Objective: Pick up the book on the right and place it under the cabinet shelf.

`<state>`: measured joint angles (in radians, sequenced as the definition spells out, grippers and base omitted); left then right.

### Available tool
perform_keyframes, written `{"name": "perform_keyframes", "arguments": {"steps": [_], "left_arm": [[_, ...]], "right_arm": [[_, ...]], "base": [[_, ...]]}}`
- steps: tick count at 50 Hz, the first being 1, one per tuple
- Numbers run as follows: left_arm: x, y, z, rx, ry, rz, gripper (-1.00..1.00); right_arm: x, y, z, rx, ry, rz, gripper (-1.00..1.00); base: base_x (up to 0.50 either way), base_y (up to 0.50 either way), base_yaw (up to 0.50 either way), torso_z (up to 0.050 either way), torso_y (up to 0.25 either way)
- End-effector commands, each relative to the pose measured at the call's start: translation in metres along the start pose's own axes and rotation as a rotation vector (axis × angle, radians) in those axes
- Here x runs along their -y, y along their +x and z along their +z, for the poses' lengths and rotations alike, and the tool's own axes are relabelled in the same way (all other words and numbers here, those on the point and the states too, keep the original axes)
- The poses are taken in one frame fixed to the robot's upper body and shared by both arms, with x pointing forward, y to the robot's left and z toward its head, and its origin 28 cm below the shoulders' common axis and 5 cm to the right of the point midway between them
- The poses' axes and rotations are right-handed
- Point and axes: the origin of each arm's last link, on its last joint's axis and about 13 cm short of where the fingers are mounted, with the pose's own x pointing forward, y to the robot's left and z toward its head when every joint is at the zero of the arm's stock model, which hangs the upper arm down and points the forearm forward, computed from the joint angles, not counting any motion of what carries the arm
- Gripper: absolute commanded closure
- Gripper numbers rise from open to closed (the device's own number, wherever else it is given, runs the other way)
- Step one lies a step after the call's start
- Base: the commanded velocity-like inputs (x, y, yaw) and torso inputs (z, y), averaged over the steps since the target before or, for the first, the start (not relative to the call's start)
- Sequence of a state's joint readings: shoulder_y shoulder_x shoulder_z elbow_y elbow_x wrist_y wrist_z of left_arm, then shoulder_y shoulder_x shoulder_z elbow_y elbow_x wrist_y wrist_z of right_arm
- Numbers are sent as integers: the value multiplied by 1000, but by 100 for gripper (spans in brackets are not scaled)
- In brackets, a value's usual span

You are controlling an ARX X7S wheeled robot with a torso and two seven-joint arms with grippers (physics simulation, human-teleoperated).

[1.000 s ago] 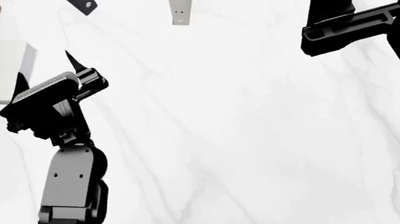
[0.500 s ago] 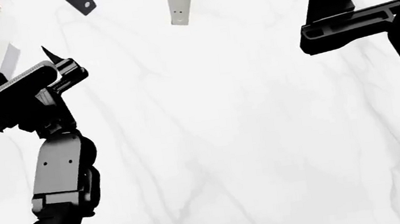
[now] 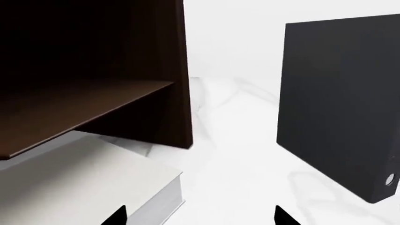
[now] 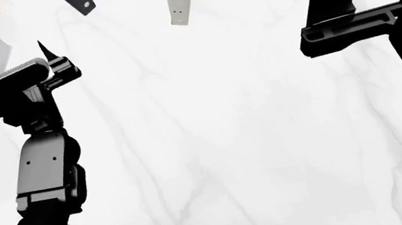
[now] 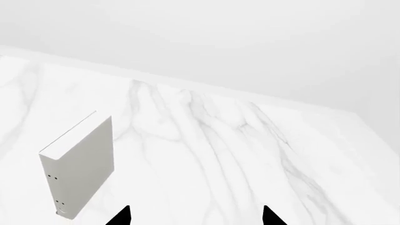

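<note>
The left tool, a black two-fingered part on the left arm, stands with its pointed fingertips apart and nothing between them. In the left wrist view only its two dark tips show at the picture's lower edge, spread wide, one near the corner of the plain off-white, thick, squarish book. That book lies flat on the white marble table, partly under the flat dark brown wooden cabinet shelf, with its outer corner and grey page edge out in front of the board. The dark brown side panel of the cabinet stands upright just beside the book. Well apart from it, a black upright book with a small round mark near its lower spine stands on the table.

In the head view the off-white book shows as a pale patch just beyond the left tool, at the picture's left edge.

The right tool hangs over bare marble, its two dark tips wide apart and empty. Near it stands a thin pale grey book with small dark dots on its spine, upright on the table.
</note>
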<state>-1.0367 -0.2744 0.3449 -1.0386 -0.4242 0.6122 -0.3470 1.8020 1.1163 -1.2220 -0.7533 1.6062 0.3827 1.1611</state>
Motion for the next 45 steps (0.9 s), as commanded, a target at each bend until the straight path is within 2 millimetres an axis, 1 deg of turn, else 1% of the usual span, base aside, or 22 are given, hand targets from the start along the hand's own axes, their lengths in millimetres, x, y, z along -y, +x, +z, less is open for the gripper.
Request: {"name": "perform_keyframes", "arguments": {"steps": [1,10,19,30,37,42,45], "left_arm": [[-75,-25,-41,-349,72,624,-100],[-77,-28,-43,-370,67,640,-100],[-85,-38,-51,-464,40,694,-100],[-92,-47,-56,-525,45,718,-100],[-82,-43,-55,-544,30,618,-100],[-67,-37,-53,-548,14,464,-100],[-56,-32,-50,-556,-11,344,-100]], "right_arm": [[0,-4,1,12,4,-1,-100],[-1,-5,3,23,4,4,-100],[-3,-4,6,35,-1,1,-100],[-5,-4,10,50,-4,5,-100],[-6,-5,10,51,-3,11,-100],[-5,-6,9,50,0,13,-100],[-5,-6,8,49,3,16,-100]], "base": [[0,0,0,0,-10],[0,0,0,-2,-7],[0,0,0,-2,-9],[0,0,0,-2,-7],[0,0,0,-3,-10],[0,0,1,-2,-9],[0,0,4,-4,-11]]}}
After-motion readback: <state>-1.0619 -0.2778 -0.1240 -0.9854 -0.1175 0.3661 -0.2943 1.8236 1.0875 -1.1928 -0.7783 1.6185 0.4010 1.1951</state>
